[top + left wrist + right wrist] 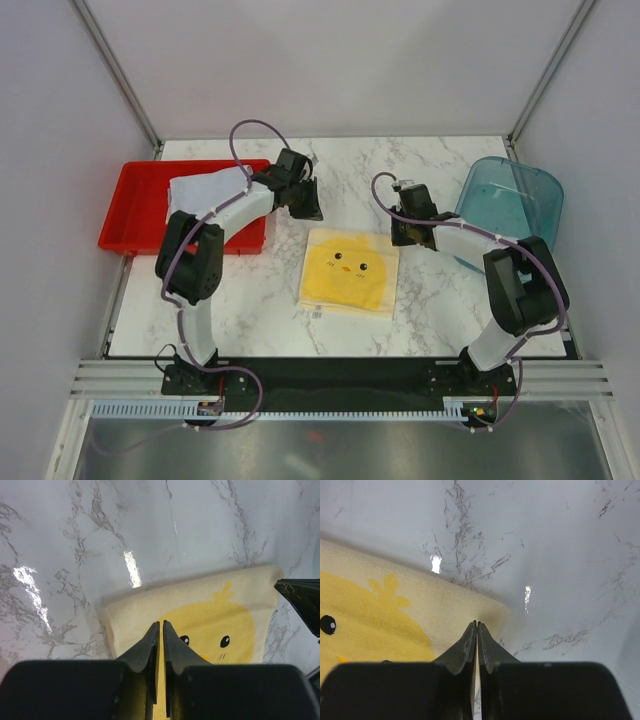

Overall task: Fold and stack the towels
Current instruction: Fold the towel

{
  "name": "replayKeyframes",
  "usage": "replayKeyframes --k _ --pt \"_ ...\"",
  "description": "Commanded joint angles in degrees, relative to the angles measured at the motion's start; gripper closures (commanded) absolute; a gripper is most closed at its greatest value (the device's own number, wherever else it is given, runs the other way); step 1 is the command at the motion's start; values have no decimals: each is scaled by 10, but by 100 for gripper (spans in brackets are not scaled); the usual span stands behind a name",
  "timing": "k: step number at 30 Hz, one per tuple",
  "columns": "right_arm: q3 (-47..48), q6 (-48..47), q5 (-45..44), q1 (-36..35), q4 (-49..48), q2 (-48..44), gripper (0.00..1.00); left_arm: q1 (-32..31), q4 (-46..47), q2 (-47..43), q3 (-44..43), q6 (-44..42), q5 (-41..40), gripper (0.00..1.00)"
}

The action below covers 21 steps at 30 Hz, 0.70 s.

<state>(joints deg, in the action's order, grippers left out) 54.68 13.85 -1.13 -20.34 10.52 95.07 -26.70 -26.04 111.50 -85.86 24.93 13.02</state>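
Observation:
A pale yellow towel with a chick face lies flat on the marble table, mid-centre. It also shows in the left wrist view and the right wrist view. My left gripper is shut and empty, above the table just beyond the towel's far left corner; its tips hover over that part of the towel. My right gripper is shut and empty, by the towel's far right corner. A light grey towel lies folded in the red tray.
The red tray stands at the left of the table under the left arm. A translucent teal basket stands at the right edge behind the right arm. Grey walls close in the table on three sides.

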Motion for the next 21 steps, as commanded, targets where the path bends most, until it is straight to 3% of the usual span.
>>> replayKeyframes --k 1,9,21 --pt "18 -15 -25 3 0 11 92 2 8 28 6 -13 14 90" --pt "-2 -26 -47 4 -23 40 92 9 11 82 -4 -22 -13 96" --pt "1 -42 -36 4 -41 54 91 10 12 100 4 -21 -12 96"
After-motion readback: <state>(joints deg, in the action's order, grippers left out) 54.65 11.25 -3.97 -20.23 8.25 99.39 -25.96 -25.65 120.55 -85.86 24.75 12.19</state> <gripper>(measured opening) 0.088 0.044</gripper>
